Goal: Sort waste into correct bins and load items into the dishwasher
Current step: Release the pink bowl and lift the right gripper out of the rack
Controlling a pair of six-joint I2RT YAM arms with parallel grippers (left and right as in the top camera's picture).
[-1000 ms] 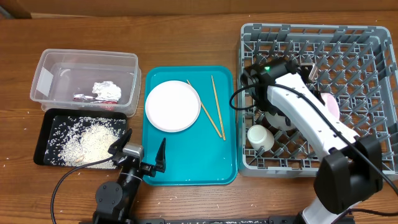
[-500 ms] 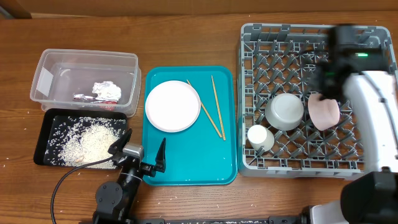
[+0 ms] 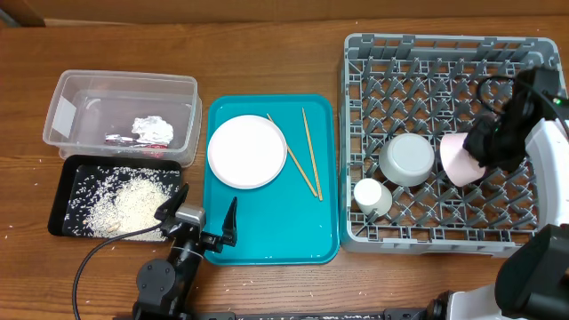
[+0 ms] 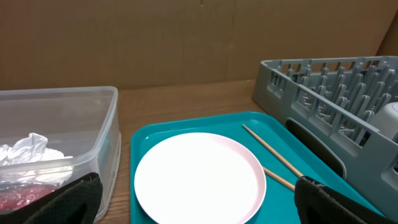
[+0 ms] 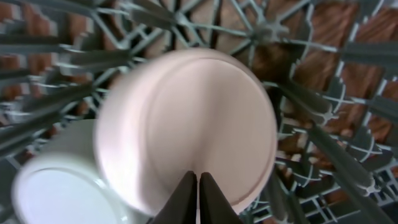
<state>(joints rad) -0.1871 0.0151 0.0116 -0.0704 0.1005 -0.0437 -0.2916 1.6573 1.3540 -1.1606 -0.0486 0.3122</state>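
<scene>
The grey dish rack (image 3: 444, 53) holds an upturned white bowl (image 3: 407, 160), a second, pinkish-white bowl (image 3: 460, 162) tilted on its edge, and a small white cup (image 3: 371, 196). My right gripper (image 3: 493, 142) is shut and empty, right beside the tilted bowl; in the right wrist view its closed fingers (image 5: 198, 186) point at that bowl's underside (image 5: 199, 112). The white plate (image 3: 247, 151) and two chopsticks (image 3: 298, 167) lie on the teal tray (image 3: 267, 240). My left gripper (image 3: 203, 227) is open at the tray's front edge, facing the plate (image 4: 199, 180).
The clear tub (image 3: 124, 89) at the back left holds the red and white wrapper (image 3: 151, 131). The black tray (image 3: 67, 191) in front of it holds a pile of rice (image 3: 133, 204). A few loose grains lie on the wood around it.
My right arm swung from the rack's left part, over the bowls, to its far right side and came down beside the tilted bowl. The left arm has not moved.
</scene>
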